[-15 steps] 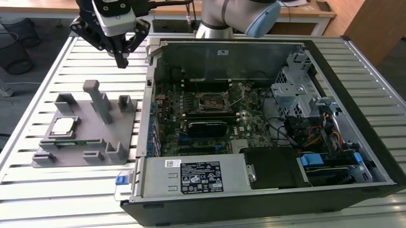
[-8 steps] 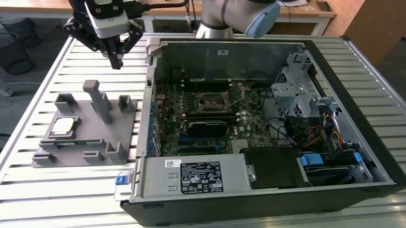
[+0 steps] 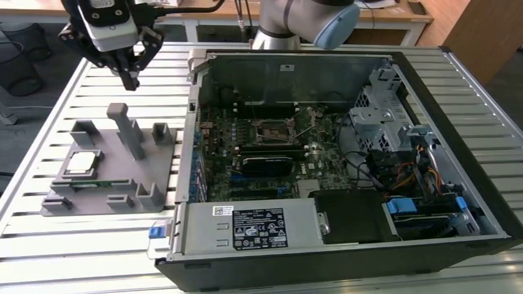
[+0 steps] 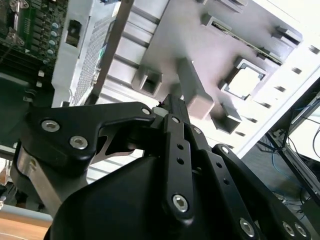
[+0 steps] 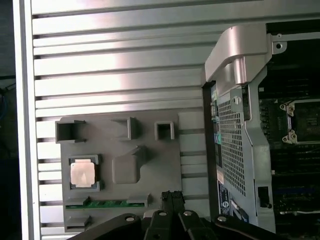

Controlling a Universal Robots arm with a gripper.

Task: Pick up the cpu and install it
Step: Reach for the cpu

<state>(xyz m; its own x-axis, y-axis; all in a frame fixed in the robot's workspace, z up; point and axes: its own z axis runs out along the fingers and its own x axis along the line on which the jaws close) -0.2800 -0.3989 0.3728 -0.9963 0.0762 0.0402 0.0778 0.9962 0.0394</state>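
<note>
The cpu (image 3: 80,161) is a small silver square lying flat in a recess of the grey holder block (image 3: 114,196) on the slatted table, at the exterior view's left. Both wrist views look down on the cpu (image 5: 82,173) (image 4: 246,82) in its recess. My gripper (image 3: 129,81) hangs well above the table, behind the holder and off to one side of the cpu. Its black fingers (image 5: 171,196) meet at the tips, shut with nothing between them. The open socket (image 3: 276,127) sits on the motherboard inside the computer case.
The open computer case (image 3: 457,153) takes up the middle and the exterior view's right. Upright posts (image 3: 127,128) rise from the holder near the cpu. A green memory stick (image 5: 107,203) lies in a slot of the holder. Bare slatted table (image 3: 49,245) surrounds the holder.
</note>
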